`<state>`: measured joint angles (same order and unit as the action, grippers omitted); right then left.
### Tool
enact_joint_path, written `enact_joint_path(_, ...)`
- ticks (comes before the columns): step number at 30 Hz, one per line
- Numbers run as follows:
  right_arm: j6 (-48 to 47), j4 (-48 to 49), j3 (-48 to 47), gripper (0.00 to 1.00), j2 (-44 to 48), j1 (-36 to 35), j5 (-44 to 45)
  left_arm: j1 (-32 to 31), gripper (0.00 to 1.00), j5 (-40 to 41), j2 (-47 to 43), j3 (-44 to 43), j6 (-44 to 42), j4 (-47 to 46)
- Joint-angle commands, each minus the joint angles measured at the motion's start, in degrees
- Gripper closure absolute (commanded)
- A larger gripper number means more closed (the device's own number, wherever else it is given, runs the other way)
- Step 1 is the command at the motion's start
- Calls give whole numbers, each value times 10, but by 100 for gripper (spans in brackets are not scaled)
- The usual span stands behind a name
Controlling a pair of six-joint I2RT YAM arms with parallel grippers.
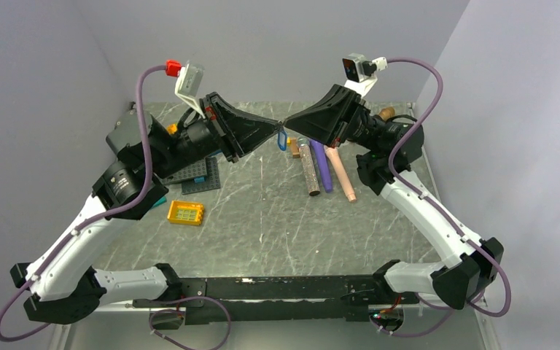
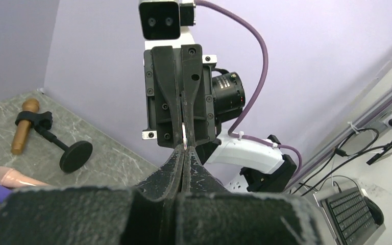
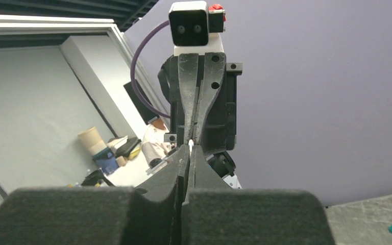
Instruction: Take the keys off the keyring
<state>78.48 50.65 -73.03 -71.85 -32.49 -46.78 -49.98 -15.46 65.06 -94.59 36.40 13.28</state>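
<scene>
A robotics lab: walled test table (image 1: 262, 219); keyboard (image 2: 349, 214) and cluttered desk (image 3: 132, 176) beyond.

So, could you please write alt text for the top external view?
The left gripper and right gripper, both shut, meet tip to tip above a grey marbled table. The small blue keyring hangs just below their tips.

Plain lavender walls (image 1: 262, 44) box in a grey marbled tabletop (image 1: 277, 219) under even light.

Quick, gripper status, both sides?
Left gripper: jaws closed, tip to tip with the right, on a small bright piece.
Right gripper: jaws closed on that same piece; the keyring hangs just below.
</scene>
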Motion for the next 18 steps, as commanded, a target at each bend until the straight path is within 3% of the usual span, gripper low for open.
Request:
enact_joint_path(1, 1, 69, 20, 100, 1, -22, 47, -19, 100, 64, -8, 30, -7, -71)
enact_joint_path(7, 16, 123, 59, 100, -2, -41, 116, -46, 100, 105, -1, 51, -18, -111)
enact_joint_path(18, 86, 236, 64, 100, -31, -59, 179, -85, 100, 147, 47, -3, -63, -109)
